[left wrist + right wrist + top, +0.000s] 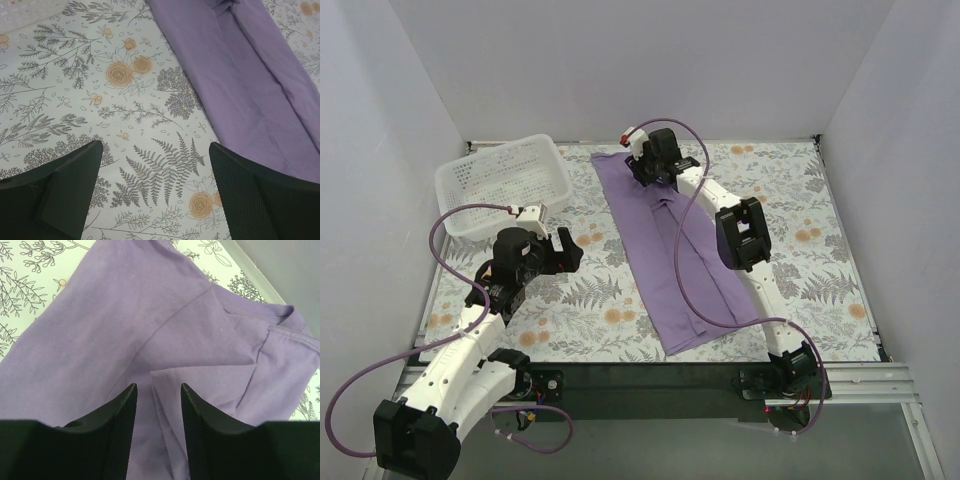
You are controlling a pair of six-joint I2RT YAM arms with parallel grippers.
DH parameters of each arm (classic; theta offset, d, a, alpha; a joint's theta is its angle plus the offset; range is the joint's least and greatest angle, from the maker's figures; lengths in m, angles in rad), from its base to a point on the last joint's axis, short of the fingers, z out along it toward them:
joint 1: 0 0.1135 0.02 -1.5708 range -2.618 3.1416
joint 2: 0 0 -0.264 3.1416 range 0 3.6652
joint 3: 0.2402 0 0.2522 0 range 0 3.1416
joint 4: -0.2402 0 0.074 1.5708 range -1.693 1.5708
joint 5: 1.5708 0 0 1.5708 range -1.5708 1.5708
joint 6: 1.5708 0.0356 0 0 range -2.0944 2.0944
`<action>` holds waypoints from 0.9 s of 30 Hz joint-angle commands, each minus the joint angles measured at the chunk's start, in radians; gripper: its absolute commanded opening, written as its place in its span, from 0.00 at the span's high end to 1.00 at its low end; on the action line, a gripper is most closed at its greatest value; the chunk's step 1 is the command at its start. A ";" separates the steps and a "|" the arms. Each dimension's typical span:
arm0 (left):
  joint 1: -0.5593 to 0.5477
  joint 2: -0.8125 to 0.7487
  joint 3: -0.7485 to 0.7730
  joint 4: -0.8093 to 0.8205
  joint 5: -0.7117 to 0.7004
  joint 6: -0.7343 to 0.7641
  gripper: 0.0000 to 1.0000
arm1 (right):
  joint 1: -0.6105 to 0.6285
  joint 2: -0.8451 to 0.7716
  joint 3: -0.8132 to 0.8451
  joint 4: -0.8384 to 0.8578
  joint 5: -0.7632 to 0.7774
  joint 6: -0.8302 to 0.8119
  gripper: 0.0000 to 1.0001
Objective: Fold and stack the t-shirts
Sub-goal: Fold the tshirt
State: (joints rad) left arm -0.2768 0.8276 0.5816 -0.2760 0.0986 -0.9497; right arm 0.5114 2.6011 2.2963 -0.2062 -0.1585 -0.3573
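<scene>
Table holds one folded lavender t-shirt and one white basket.

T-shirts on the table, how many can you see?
1. The lavender t-shirt lies in a long folded strip, diagonal from the far middle of the table to its near right. None shows in the white basket, far left.
</scene>
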 commanded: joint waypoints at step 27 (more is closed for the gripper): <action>0.004 -0.047 0.014 0.017 0.026 -0.014 0.13 | -0.240 -0.496 -0.464 -0.087 -0.411 -0.063 0.43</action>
State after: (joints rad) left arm -0.2768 0.8097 0.5816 -0.2760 0.1127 -0.9550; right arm 0.3077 2.1983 1.9064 -0.2417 -0.4469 -0.4213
